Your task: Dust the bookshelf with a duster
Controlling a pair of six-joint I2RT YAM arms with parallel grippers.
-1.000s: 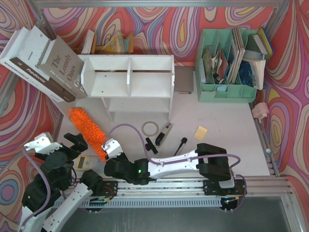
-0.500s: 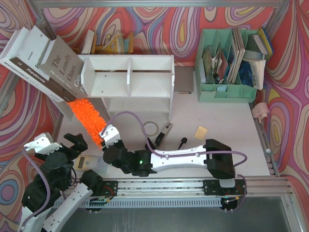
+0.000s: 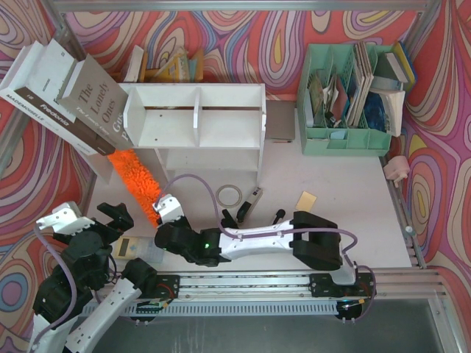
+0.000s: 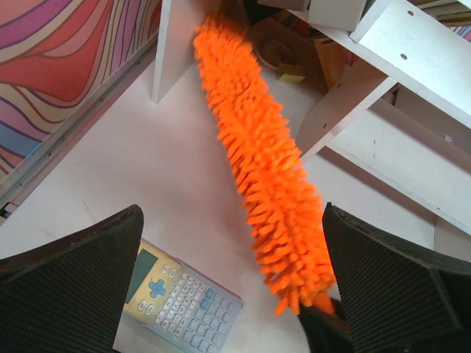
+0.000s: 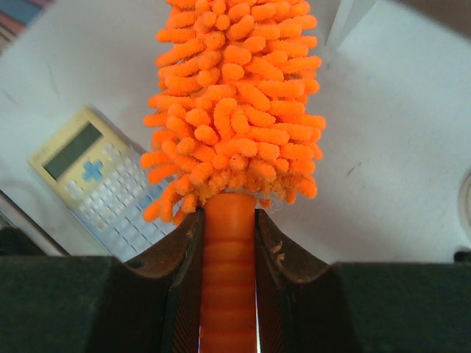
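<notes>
Overhead camera looks down; both wrist cameras share the duster [image 4: 261, 169].

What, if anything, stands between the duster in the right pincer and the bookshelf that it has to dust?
Nothing visible does. The right pincer holds the duster by its handle, and its fluffy end lies at the left side panel of the bookshelf, beneath the leaning books.
</notes>
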